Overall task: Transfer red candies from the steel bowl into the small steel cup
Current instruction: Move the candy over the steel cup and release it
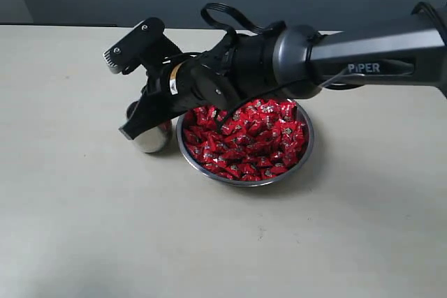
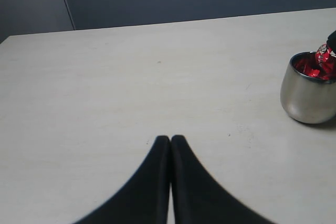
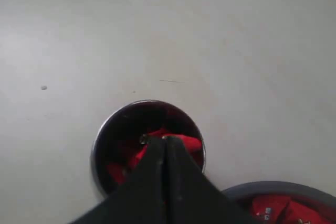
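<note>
Right gripper [image 3: 164,142] pinched on one candy, tips over the cup mouth. Steel bowl [image 1: 241,181] heaped with red candies [image 1: 248,137]; small steel cup [image 2: 307,98] just beside, part-filled; held red candy [image 2: 321,56] above its rim. Best: centre low, then part the jaws.

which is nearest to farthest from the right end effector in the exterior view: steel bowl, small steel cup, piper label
1. small steel cup, directly under the right end effector
2. steel bowl, beside the cup
3. PIPER label, far back on the arm
</note>
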Robot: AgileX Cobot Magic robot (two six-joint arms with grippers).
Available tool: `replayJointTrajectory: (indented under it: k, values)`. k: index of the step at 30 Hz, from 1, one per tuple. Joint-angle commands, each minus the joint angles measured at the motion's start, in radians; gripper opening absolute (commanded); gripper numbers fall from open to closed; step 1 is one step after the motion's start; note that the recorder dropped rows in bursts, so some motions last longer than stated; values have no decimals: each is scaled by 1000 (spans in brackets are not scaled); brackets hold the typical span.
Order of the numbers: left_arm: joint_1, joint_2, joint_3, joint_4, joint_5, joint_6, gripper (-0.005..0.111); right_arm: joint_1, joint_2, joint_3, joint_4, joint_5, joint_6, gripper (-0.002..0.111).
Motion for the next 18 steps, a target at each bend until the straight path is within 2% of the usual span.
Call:
replayJointTrajectory:
  k: [1,13,14,16,17,18]
  values:
    - [-8,-5,-8,2,-5,-2,0,-36,0,-7,-13,19,-2,-1]
    - [-8,-5,-8,2,-5,-2,0,-26,0,-7,8,27,-2,-1]
    - [-8,-5,-8,2,-5,-2,0,-26,0,-7,8,26,-2,3]
    - [-8,-5,-8,2,-5,-2,0,-26,0,-7,8,32,-2,23]
    - [-8,-5,-8,2,-5,-2,0,-26,0,-7,8,34,-2,38]
    - [-8,-5,-8,2,-5,-2,0,-26,0,-7,5,34,-2,43]
